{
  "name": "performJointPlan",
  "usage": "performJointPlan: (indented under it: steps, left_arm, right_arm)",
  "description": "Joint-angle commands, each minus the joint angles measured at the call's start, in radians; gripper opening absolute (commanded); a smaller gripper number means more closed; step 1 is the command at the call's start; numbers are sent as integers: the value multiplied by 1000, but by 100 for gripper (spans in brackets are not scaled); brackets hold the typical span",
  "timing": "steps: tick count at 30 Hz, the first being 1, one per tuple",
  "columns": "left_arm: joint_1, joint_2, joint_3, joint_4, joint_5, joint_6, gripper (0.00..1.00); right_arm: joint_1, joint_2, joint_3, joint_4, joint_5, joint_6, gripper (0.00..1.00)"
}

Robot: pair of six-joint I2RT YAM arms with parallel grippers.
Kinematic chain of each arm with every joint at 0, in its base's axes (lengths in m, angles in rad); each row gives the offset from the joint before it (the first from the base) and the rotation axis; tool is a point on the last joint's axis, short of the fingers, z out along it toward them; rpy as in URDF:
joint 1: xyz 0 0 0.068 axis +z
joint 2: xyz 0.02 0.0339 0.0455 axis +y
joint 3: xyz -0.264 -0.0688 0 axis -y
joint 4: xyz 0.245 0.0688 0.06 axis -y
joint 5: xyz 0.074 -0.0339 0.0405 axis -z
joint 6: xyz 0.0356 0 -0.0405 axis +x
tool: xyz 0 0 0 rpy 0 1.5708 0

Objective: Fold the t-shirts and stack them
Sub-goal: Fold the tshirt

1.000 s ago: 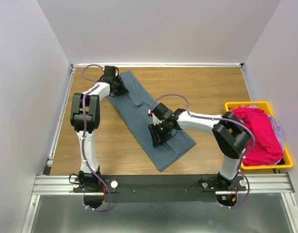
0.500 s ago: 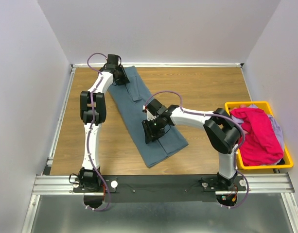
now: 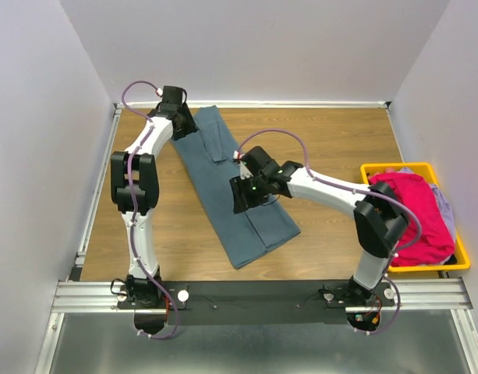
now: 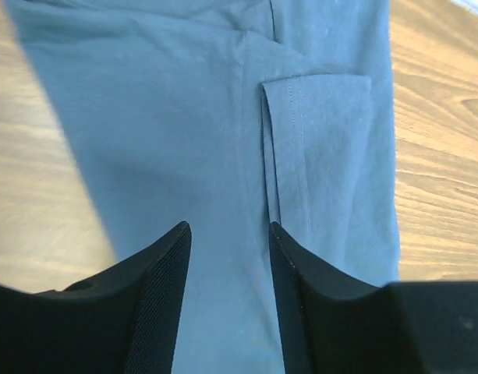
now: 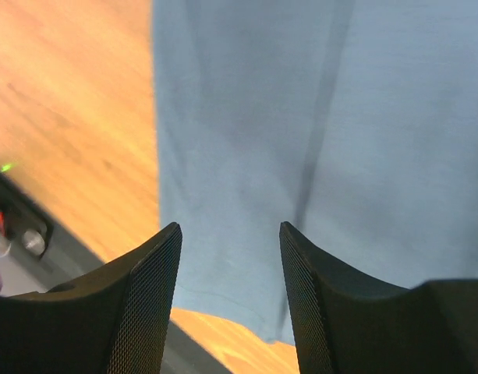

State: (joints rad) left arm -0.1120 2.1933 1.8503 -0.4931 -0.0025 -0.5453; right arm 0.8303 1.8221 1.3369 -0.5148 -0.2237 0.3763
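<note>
The slate blue-grey t-shirt [image 3: 215, 179] lies on the wooden table [image 3: 324, 140] well to the left of the yellow bin [image 3: 428, 266]. It is folded into a long narrow strip that runs slantwise, its near end closer to the bin than its far end. The left gripper [image 4: 227, 234] hangs over the strip's far end, the end farthest from the bin. Its jaws stand parted with only flat cloth showing in the gap and nothing pinched. Whether the fingertips [image 4: 164, 265] touch the fabric cannot be told, and from above the wrist covers that corner of the shirt. A folded-in sleeve [image 4: 324, 156] with a stitched hem shows just ahead of the fingers. The right gripper [image 5: 229, 234] is over the middle of the strip, on the edge nearer the bin, jaws likewise apart and holding nothing. Its view is soft, so seams and folds are faint, and contact with the cloth is unclear. The collar and the layers underneath are hidden. In the bin, a magenta-pink t-shirt [image 3: 414, 214] is heaped on top and stays within the rim. Pale grey-blue cloth [image 3: 446, 207] peeks out along the side away from the folded shirt, mostly buried, so how many garments lie there cannot be made out.
</note>
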Motion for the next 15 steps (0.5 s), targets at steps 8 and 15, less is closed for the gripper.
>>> performJointPlan:
  steps: [8, 15]
  left_arm:
    - [-86, 81, 12, -48, -117, 1, 56]
    - [-126, 183, 101, -84, -87, -10, 56]
  right_arm:
    - [-65, -112, -197, -5, 182, -5, 62]
    - [-77, -152, -228, 5, 218, -14, 62]
